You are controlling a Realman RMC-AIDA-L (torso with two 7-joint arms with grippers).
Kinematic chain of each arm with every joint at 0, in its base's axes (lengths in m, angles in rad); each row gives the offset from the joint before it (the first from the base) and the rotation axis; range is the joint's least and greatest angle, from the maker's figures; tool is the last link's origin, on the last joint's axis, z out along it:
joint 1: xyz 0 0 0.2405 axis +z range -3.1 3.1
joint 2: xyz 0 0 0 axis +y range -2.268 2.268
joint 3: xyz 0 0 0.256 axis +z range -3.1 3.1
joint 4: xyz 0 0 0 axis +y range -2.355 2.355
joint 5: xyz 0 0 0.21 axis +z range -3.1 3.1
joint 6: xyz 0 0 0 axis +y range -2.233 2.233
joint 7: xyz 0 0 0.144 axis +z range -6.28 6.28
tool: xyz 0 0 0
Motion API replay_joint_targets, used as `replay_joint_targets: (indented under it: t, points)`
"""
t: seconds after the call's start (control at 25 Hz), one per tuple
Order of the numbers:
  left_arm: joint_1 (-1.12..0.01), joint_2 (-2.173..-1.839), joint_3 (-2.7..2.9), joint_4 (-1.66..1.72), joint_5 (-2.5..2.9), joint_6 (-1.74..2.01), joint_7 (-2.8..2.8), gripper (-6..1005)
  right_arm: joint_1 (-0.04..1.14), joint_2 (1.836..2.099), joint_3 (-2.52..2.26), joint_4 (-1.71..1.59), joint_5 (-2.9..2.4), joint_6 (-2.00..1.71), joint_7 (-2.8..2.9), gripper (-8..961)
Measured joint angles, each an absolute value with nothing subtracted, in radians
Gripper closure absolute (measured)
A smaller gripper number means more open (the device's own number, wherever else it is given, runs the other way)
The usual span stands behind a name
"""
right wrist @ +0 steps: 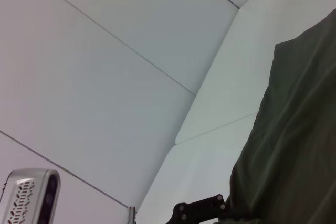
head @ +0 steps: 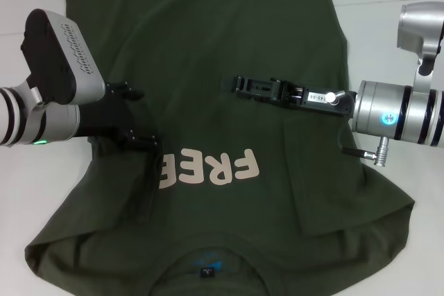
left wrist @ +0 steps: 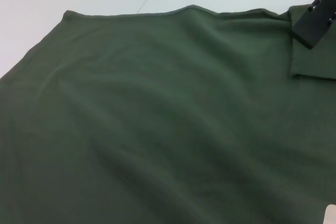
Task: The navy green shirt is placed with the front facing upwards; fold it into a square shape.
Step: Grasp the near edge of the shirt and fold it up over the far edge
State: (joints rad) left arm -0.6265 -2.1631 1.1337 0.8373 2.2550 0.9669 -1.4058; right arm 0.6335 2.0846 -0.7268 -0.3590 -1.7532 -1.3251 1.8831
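Nearest the robot lies the collar of the navy green shirt, spread face-up on the white table, its long axis running from that near collar away to the far hem, with the "FREE" lettering across the chest. Just beyond the lettering, on the left, the left gripper sits low on the cloth with its fingers spread apart, one above the other; whether they pinch any fabric I cannot tell. The shirt's left sleeve lies near-left of it. Farther on and to the right, the right gripper reaches in over the mid-body, right of the centre line, where the right side seems already turned inward; whether its fingers are parted or closed I cannot tell. Judging by this, the left side falls to the left arm.
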Motion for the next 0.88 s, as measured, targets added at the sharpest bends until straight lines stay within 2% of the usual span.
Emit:
replay_joint_targets:
  t: [0.88]
  points:
    - [-0.650, -2.167, 1.164, 0.809, 2.299, 0.927, -1.407, 123, 0.630, 2.085, -0.723, -0.360, -1.753, -1.319, 1.881, 77]
